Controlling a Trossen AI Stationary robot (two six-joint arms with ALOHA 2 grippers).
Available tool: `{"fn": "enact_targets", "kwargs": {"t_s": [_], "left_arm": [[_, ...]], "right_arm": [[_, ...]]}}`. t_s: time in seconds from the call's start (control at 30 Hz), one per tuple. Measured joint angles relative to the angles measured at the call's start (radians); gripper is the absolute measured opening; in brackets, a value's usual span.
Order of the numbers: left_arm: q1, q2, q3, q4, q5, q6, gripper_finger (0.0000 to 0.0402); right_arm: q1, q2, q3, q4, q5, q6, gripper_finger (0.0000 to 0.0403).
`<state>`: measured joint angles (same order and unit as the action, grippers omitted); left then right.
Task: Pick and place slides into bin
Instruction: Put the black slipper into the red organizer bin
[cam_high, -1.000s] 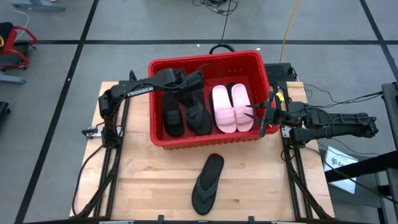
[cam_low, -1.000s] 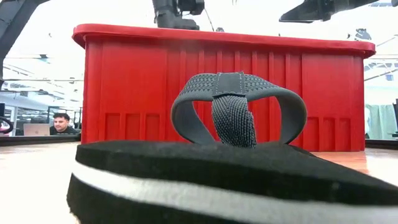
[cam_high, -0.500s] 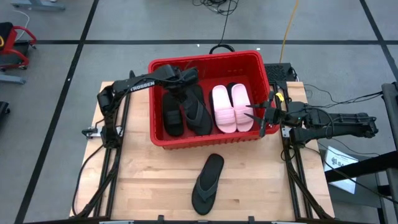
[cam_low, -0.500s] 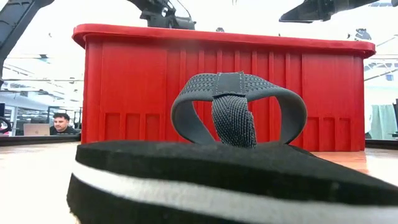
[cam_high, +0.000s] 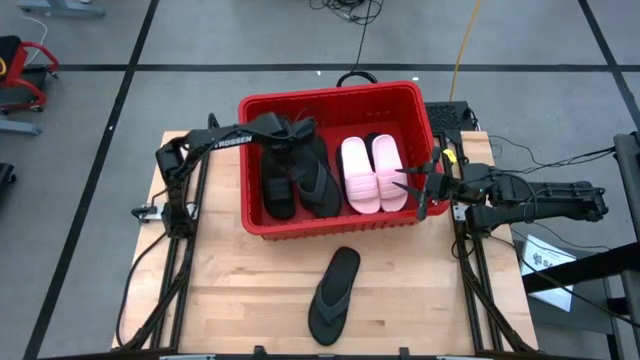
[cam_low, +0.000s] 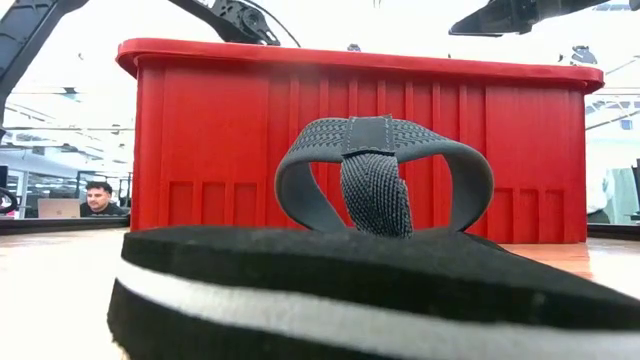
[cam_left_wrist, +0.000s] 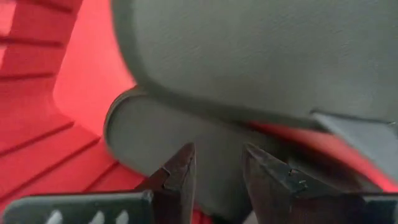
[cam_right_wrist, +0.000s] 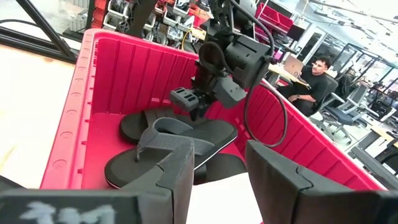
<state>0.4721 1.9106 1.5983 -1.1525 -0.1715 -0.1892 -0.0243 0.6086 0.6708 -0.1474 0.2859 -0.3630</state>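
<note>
The red bin (cam_high: 330, 95) stands at the table's far middle. Inside lie a black slide (cam_high: 278, 185), a black flip-flop (cam_high: 318, 185) and the pale pink pair (cam_high: 372, 172), the flip-flop on top of other dark footwear. Another black flip-flop (cam_high: 333, 295) lies sole down on the table in front of the bin, close to the low camera (cam_low: 380, 180). My left gripper (cam_high: 298, 132) reaches down into the bin's left half, slightly open and empty, just above dark soles (cam_left_wrist: 217, 171). My right gripper (cam_high: 412, 190) waits open and empty at the bin's right rim.
The bin's tall red walls (cam_low: 350, 140) surround my left gripper. A black handle (cam_high: 355, 76) sticks out behind the bin. Bare wooden table (cam_high: 220, 290) lies left and right of the loose flip-flop. People sit in the room beyond (cam_right_wrist: 314, 78).
My left arm has shifted over the bin's left half, a little toward the table's left edge, and its wrist has sunk below the rim in the low view. The slides and my right arm have kept still.
</note>
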Motion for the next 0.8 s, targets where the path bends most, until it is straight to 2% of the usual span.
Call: {"fn": "enact_targets", "kwargs": {"t_s": [0.43,0.63,0.8], "left_arm": [[-0.002,0.000,-0.022,0.186,-0.005,0.033,0.0124],[-0.002,-0.003,-0.017,0.146,-0.006,0.020,0.0124],[0.001,-0.043,0.040,0.103,-0.020,0.010,0.0124]], "right_arm": [[0.000,0.000,0.000,0.000,0.000,0.010,0.0134],[0.000,0.000,0.000,0.000,0.000,0.010,0.0134],[0.000,0.000,0.000,0.000,0.000,0.010,0.0134]]}}
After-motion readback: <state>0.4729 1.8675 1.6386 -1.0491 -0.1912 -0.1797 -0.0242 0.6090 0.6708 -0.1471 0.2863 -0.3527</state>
